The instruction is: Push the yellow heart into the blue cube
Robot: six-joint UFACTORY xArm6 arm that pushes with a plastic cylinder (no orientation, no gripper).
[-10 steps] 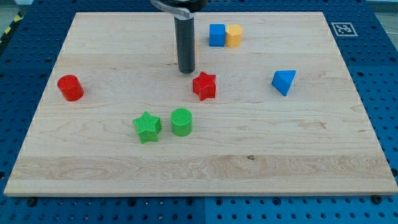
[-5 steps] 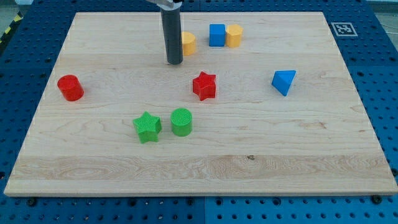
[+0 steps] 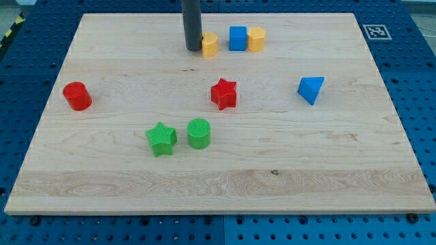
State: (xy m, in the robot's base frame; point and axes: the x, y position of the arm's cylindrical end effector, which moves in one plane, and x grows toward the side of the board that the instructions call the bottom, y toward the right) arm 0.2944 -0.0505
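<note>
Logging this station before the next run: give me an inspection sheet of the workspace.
Surface: wooden board, lying on a blue perforated table.
Job's things: yellow heart at the view's top, a small gap from the blue cube on its right.
Clutter: second yellow block touching the cube's right; red star; blue triangular block; red cylinder; green star; green cylinder.
Grippers: none; my tip sits against the heart's left.
Cables: nothing seen.
Surroundings: marker tag at the top right.
</note>
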